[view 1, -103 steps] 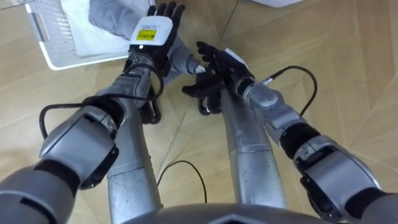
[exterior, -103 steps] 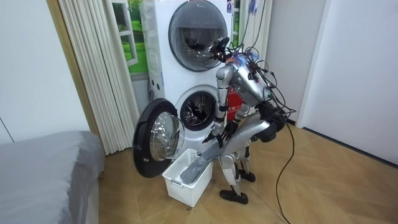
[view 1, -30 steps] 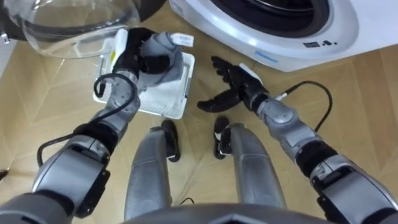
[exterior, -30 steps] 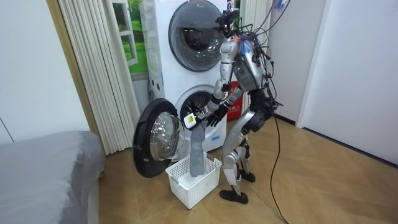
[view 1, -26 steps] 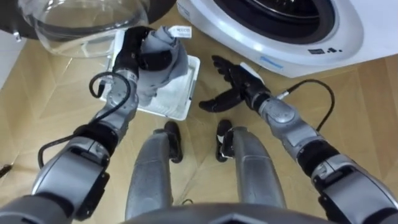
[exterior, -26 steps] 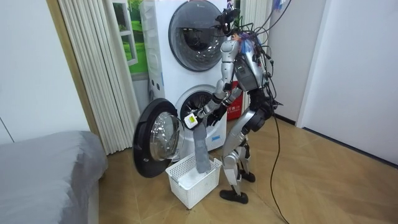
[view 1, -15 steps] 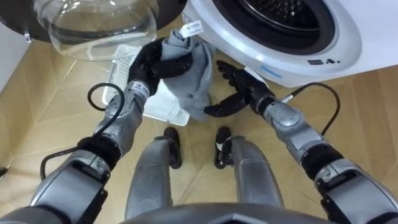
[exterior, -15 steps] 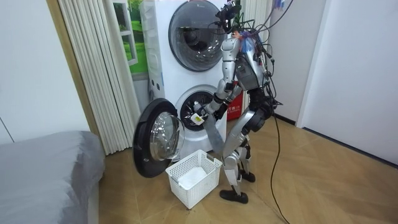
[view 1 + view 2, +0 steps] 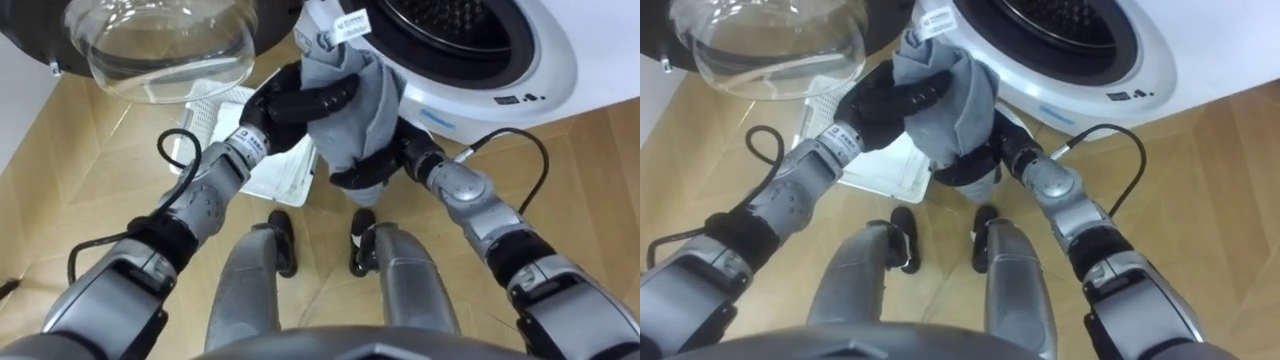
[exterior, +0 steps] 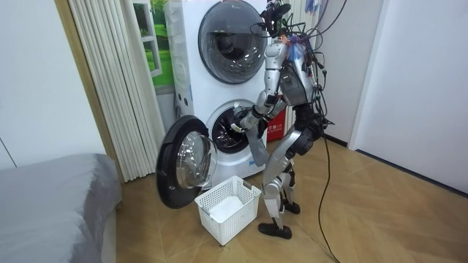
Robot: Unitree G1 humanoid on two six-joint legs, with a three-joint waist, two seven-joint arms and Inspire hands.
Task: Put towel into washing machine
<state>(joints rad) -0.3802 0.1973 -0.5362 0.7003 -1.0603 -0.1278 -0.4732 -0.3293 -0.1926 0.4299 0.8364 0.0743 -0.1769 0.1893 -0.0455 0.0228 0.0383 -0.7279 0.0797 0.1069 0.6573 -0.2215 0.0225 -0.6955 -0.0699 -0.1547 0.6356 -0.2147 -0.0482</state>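
Towel (image 9: 352, 100) is bunched in the left hand (image 9: 290, 102), fingers curled round it, at the lower rim of the washing machine (image 9: 530, 60). The right hand (image 9: 380, 165) sits under its hanging tail; I cannot tell its grip. Best to lift that tail over the rim before pushing in.

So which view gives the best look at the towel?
The room view: the towel hangs full length from the left hand before the open washing machine. Both eye views show its bunched top close up, gripped in that hand.
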